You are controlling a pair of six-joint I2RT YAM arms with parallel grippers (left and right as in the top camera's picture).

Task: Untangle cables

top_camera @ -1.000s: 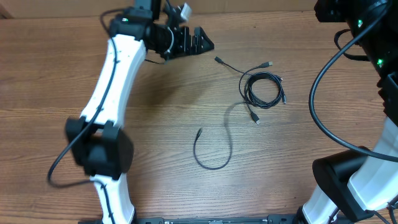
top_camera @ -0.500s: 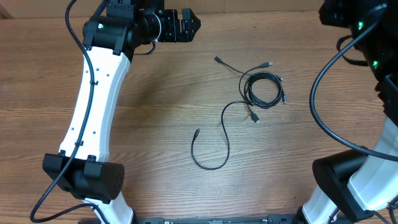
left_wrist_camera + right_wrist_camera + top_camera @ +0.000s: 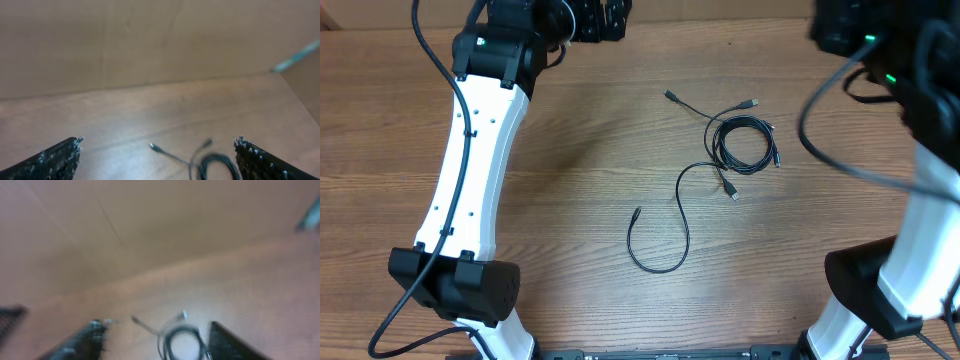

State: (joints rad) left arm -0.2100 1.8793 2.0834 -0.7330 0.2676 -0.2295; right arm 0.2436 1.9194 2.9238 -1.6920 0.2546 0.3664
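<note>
The cables lie right of the table's middle. A tight coil [image 3: 745, 145] has plug ends reaching out at the upper left [image 3: 670, 95] and upper right [image 3: 752, 103]. A loose cable [image 3: 660, 268] curves from the coil down into a hook. My left gripper [image 3: 602, 15] hovers at the far edge, up and left of the cables. In the left wrist view it [image 3: 157, 142] is open, with the coil [image 3: 215, 162] far beyond its fingers [image 3: 55, 160]. The right wrist view is blurred. My right gripper [image 3: 156, 325] is open there, high above the coil [image 3: 182, 340].
The white left arm [image 3: 480, 140] slants across the left part of the wooden table [image 3: 570, 180]. The right arm [image 3: 920, 220] and its thick black cable [image 3: 820, 150] stand along the right edge. A cardboard wall [image 3: 150, 40] rises behind the table.
The left gripper has drawn back from near the cables to the table's far edge. The right arm's upper part has shifted left. The cables lie as before.
</note>
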